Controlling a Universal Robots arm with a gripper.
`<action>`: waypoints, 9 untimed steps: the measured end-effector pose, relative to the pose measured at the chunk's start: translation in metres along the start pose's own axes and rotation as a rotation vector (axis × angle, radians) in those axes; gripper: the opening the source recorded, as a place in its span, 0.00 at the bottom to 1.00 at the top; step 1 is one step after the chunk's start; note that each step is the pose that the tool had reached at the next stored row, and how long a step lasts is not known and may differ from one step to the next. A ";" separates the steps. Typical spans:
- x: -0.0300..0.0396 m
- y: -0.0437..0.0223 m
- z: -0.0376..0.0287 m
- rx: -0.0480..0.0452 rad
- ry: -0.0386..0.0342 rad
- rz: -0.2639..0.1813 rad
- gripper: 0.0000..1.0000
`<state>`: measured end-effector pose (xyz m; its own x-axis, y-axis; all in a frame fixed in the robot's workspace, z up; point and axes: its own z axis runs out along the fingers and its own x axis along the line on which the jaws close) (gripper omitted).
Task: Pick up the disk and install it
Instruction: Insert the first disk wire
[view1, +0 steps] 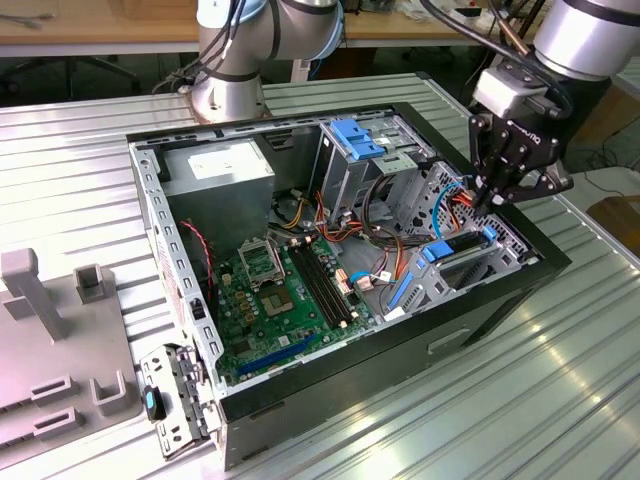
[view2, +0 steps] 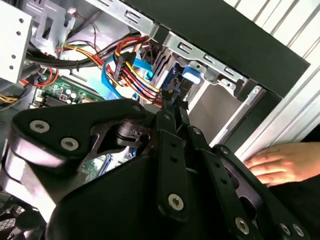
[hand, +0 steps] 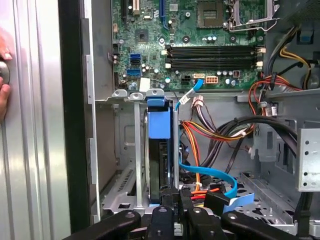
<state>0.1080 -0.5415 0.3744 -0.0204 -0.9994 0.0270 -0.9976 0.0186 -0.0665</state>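
One disk (hand: 161, 150) stands on edge in the grey drive cage (hand: 125, 150), blue rail end up, beside the cage wall. My gripper (hand: 172, 207) sits at its rear edge; the fingers are nearly closed. I judge the loose cables (hand: 210, 135) beside the cage could snag.

In the first wrist view the disk (hand: 161, 155) stands on edge in its cage slot, only its blue rail and a dark sliver showing; its label is hidden. The gripper (hand: 175, 210) is cut off by the picture's edge, and whether its fingers touch the disk cannot be told. A hand (hand: 3, 75) is cropped at the edge. In the second wrist view the gripper's body (view2: 150, 190) covers most of the case, and a blurred hand (view2: 280, 162) lies beside it.
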 end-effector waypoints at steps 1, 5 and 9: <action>0.0020 0.0002 0.0004 -0.0001 -0.0059 0.000 0.17; 0.0104 0.0012 0.0040 -0.0009 -0.0450 -0.001 0.17; 0.0105 0.0024 0.0123 -0.0009 -0.0474 -0.004 0.17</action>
<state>0.1062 -0.5522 0.3623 -0.0128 -0.9997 -0.0200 -0.9978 0.0141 -0.0655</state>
